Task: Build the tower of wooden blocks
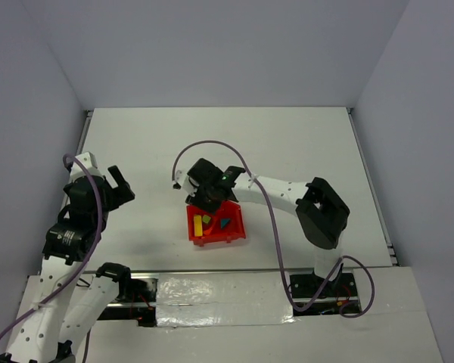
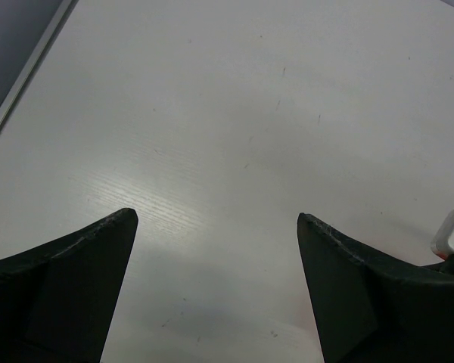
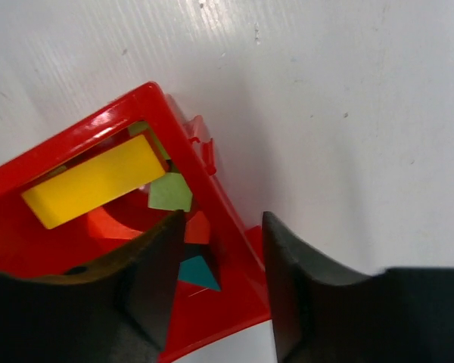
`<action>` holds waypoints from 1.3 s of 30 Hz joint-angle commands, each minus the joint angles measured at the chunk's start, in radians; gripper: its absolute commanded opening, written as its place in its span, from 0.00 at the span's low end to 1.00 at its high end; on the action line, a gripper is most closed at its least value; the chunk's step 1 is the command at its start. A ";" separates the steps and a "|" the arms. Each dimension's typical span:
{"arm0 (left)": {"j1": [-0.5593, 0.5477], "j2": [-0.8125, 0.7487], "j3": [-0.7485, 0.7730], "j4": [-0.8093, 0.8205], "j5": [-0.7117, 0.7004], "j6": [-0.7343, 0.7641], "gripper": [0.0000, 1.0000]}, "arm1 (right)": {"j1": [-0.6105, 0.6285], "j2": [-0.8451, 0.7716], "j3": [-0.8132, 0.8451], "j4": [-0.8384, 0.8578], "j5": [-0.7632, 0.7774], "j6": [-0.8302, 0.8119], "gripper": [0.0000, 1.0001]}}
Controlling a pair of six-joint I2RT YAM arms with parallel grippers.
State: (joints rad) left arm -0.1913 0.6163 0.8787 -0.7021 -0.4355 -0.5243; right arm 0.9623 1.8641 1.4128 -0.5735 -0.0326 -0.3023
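Right jaws astride bin [image 3: 231, 242] wall; yellow bar [image 3: 94, 181] lengthwise along adjoining wall.

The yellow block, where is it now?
The yellow block lies inside the red bin, left of the light green block in the right wrist view.

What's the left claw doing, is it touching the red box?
Apart. The top view shows the left gripper well left of the red bin, with bare white table between them.

Left claw [image 2: 217, 218] agape above table [image 2: 250, 91]
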 commanded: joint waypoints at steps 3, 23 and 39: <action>-0.004 0.010 0.003 0.041 0.018 0.020 0.99 | -0.028 0.012 -0.009 0.069 0.031 -0.035 0.26; -0.008 -0.001 -0.001 0.062 0.081 0.046 0.99 | -0.764 0.036 -0.008 0.032 0.663 0.118 0.00; -0.060 -0.021 -0.007 0.078 0.132 0.056 1.00 | -0.857 0.056 0.026 0.193 1.031 -0.130 0.00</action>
State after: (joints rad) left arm -0.2356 0.6060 0.8768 -0.6712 -0.3164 -0.4946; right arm 0.0738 1.9186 1.4570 -0.4408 0.8509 -0.3332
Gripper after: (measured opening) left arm 0.995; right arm 0.207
